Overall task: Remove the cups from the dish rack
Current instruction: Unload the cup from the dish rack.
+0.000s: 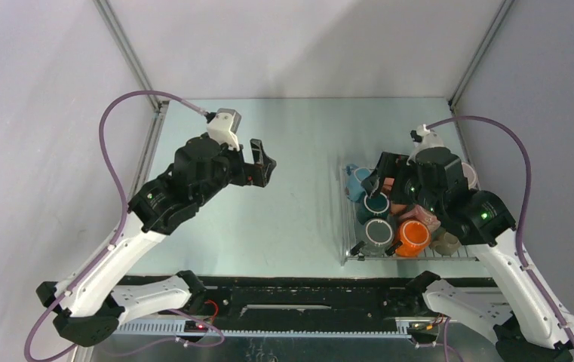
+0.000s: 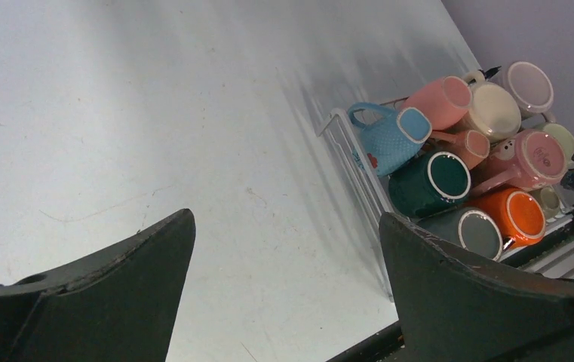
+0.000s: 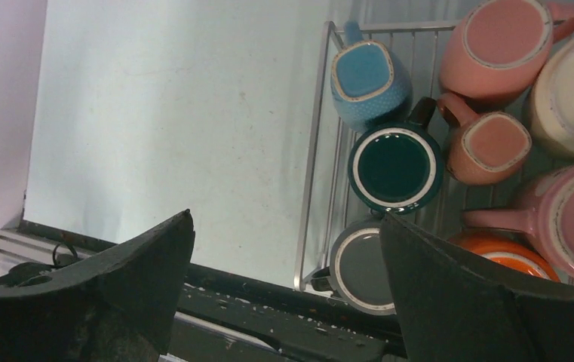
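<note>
1. The silvery wire dish rack point(image 1: 342, 219), packed with coloured ceramic cups point(image 1: 412, 237), sits centre-right in the top view.
2. The right gripper point(image 3: 285, 219), spread wide above it, would best straddle the dark teal ceramic mug point(image 3: 395, 167) squarely.
3. The left gripper point(image 1: 262, 167), also wide, hovers upper left.

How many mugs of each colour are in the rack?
Pink mugs: 3
Blue mug: 1
Dark teal mug: 1
Orange mug: 1
Grey mug: 1
Cream mug: 1
Lilac mug: 1
Pale green mug: 1
Beige mug: 1
Total: 11

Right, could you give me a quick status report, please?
Left claw open, empty. Right claw open over dish rack. Cups all racked. Nothing obstructing.
</note>
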### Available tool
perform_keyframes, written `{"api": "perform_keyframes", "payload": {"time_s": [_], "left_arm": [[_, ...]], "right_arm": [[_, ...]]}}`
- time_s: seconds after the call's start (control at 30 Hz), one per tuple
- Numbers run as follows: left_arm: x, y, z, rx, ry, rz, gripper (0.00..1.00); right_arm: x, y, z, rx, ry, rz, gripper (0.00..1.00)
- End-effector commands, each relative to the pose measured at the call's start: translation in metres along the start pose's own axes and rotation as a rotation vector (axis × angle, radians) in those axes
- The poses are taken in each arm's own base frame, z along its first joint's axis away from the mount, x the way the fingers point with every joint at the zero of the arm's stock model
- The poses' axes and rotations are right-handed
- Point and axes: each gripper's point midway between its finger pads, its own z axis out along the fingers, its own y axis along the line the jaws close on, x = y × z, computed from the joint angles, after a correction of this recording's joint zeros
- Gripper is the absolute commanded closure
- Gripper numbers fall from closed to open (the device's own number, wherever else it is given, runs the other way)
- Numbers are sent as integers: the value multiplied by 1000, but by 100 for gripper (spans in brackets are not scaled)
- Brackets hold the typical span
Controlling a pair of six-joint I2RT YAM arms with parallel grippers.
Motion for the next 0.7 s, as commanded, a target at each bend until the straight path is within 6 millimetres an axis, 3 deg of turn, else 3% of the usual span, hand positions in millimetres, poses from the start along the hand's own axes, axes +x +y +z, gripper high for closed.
{"api": "perform_keyframes", "payload": {"time_s": [0.0, 0.27, 0.67], "left_arm": [[-1, 10, -5, -39, -28, -23, 0], [7, 20, -10, -67, -35, -21, 0], [28, 17, -1, -39, 11, -23, 0]], "right_arm": [[6, -9, -4, 35, 14, -38, 1], [31, -21, -2, 122, 113, -66, 2], [93, -31, 9, 235, 295, -88, 2]]}}
